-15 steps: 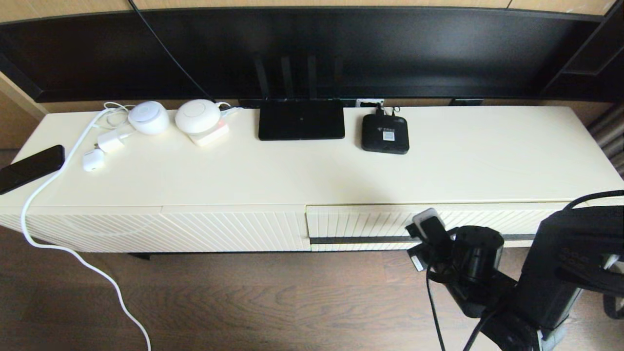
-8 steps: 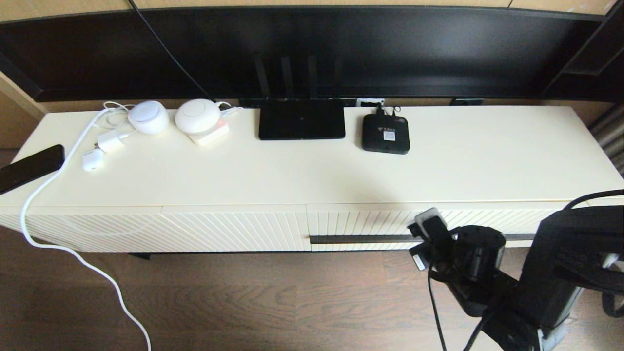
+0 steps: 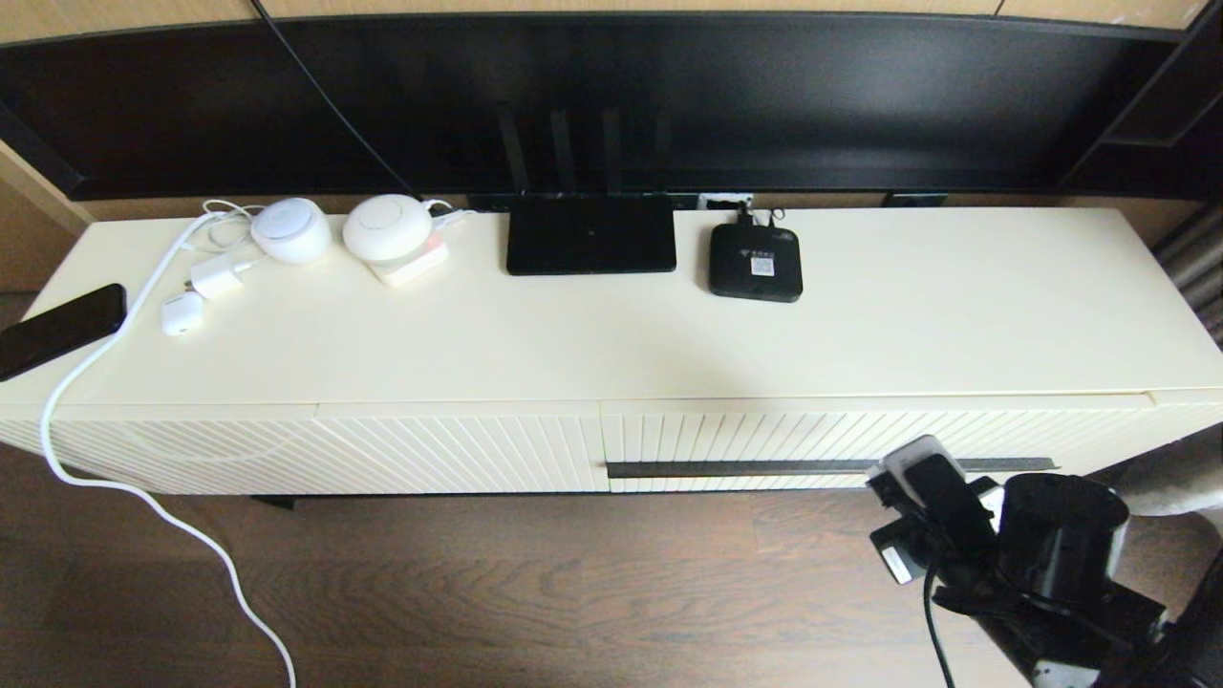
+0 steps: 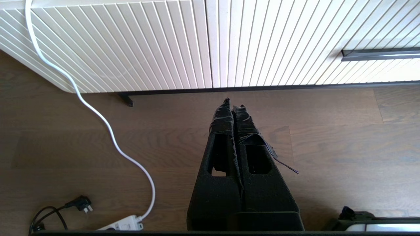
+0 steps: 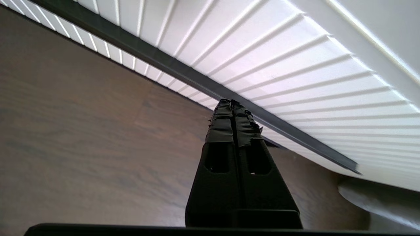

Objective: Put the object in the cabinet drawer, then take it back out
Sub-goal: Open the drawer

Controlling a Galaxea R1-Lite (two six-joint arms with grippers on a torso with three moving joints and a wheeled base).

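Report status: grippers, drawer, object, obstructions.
Right gripper shut, empty, just short of the drawer handle. Left gripper shut, idle above the floor. Cabinet drawer closed. Organizer box not in view. Nothing blocking the handle.

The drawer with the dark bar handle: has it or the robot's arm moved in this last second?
The cream ribbed drawer slid shut, its front now flush with the diagonal-ribbed cream panel. The right hand, shut and empty, drew back to the right, off the thin dark bar handle. A big black bulk at the right edge left view. The cabinet-top gadgets stayed put.
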